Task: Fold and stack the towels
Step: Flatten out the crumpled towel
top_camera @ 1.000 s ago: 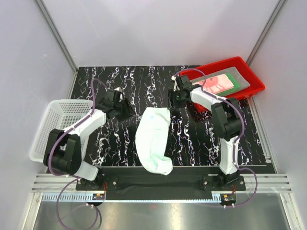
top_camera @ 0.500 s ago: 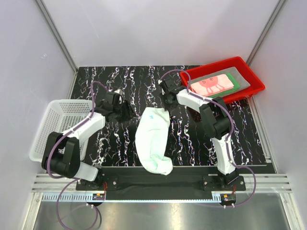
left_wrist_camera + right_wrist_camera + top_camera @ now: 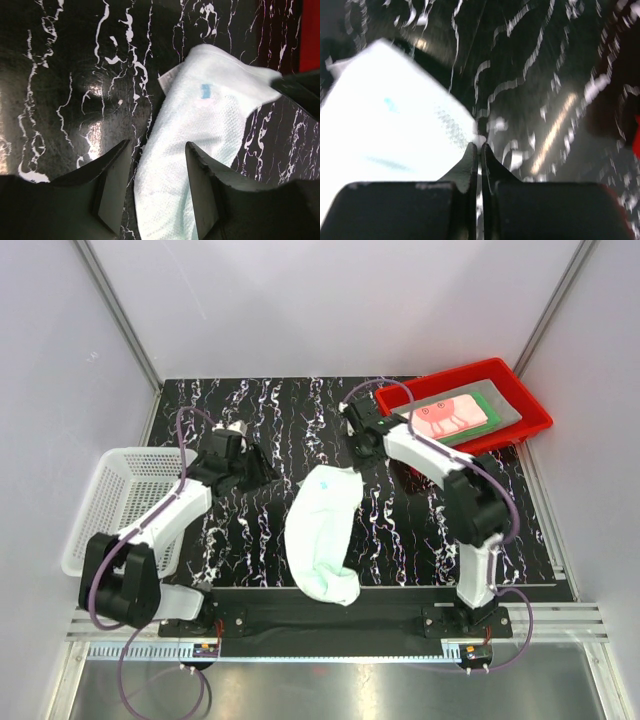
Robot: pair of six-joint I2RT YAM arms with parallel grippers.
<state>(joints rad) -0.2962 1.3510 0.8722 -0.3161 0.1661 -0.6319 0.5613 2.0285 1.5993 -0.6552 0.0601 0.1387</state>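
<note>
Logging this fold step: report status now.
Right gripper jaws shut on pale towel corner. Left gripper open above the towel, empty. Three towels stacked in red tray. Nothing blocking.

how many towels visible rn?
4: pale towel mid-table, right gripper pinching its corner; pink, green and grey stacked in the red tray. More could be hidden underneath.

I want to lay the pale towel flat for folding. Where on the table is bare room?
Bare marble lies between the basket and the pale towel, and between the towel and the right arm's base. The far right corner is crowded by the red tray and its stacked towels.
</note>
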